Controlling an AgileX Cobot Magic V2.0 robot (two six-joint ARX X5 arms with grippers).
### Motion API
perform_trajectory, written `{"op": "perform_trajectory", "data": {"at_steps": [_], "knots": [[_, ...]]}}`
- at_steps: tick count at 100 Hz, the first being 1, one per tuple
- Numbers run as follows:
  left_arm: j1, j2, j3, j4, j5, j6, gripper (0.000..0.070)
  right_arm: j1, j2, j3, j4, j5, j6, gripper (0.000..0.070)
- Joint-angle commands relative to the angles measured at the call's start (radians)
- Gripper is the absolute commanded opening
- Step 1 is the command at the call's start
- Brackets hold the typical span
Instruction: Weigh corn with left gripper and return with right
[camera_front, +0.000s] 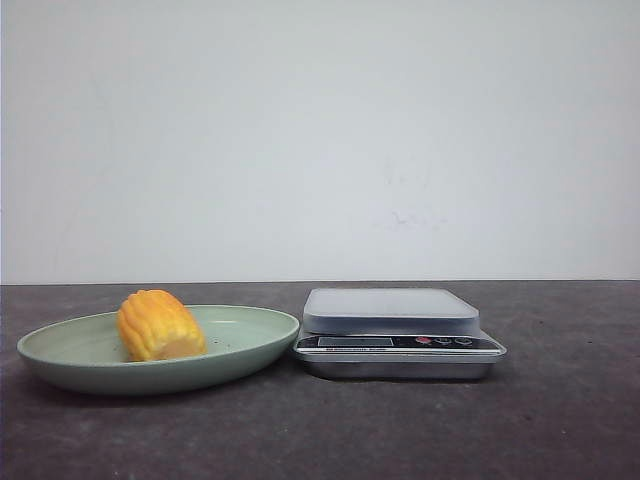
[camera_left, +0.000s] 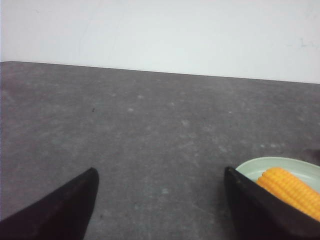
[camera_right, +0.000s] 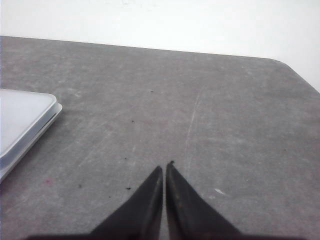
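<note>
No legible text. Scale (camera_front: 400, 343) front panel, lower centre of front view: display strip and small print too blurred to read.

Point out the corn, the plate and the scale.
corn (camera_front: 160, 326), front view, middle of the kerneled side.
plate (camera_front: 255, 335), front view, bare inner wall near its right rim.
scale (camera_front: 390, 304), front view, top of its weighing platform.
</note>
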Motion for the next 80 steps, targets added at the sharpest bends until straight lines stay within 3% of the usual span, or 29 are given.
{"op": "perform_trajectory", "data": {"at_steps": [1, 30, 80], "knots": [[0.002, -0.002, -0.013, 0.01, 0.009, 0.024, 0.0464, -0.001, -0.001, -0.001, 0.013, 0.0, 0.008, 0.0006], [0.002, -0.002, -0.079, 0.008, 0.166, 0.014, 0.0464, -0.001, -0.001, -0.001, 0.013, 0.0, 0.008, 0.0006], [0.002, -0.002, -0.086, 0.024, 0.143, 0.004, 0.0464, -0.001, -0.001, -0.001, 0.013, 0.0, 0.008, 0.0006]]}}
